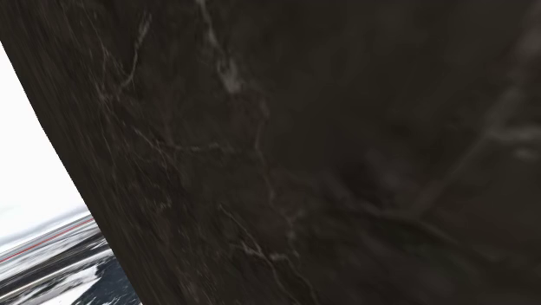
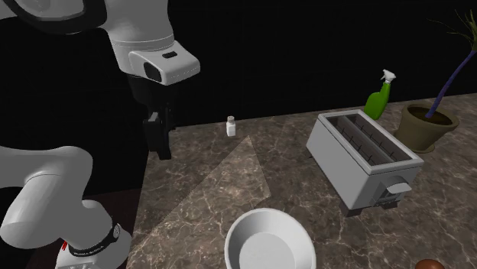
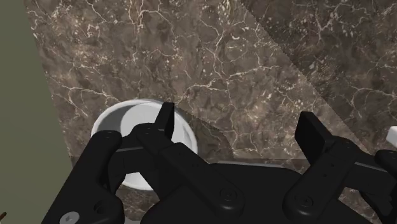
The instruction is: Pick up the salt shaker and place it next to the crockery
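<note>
Salt shaker (image 2: pixel 231 126) stands at the bench's (image 2: pixel 306 206) far edge, upper centre; my pincer (image 2: pixel 162 145) hangs to its left, spread apart since nothing is grasped yet; the white bowl (image 2: pixel 269 243) waits lower centre.

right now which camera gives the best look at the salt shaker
The second exterior view: the small white salt shaker stands upright on the marble countertop, whole and unblocked. The shoulder view faces a dark marbled surface up close. The wrist view has a white sliver at its edge, too little to identify.
</note>
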`<move>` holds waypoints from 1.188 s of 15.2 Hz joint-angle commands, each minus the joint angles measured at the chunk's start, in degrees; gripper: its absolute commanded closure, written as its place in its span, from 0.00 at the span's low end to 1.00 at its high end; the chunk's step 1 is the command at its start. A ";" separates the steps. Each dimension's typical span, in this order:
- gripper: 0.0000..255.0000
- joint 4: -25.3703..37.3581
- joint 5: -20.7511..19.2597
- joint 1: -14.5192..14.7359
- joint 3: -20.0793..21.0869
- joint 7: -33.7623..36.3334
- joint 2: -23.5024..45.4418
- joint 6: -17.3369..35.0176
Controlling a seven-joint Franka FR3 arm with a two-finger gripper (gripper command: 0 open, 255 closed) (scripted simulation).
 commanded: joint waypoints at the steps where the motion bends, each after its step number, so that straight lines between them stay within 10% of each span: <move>1: 0.00 0.00 0.00 0.00 0.00 0.00 0.00 0.00; 18: 0.00 -1.16 10.44 6.35 13.69 14.37 20.08 20.92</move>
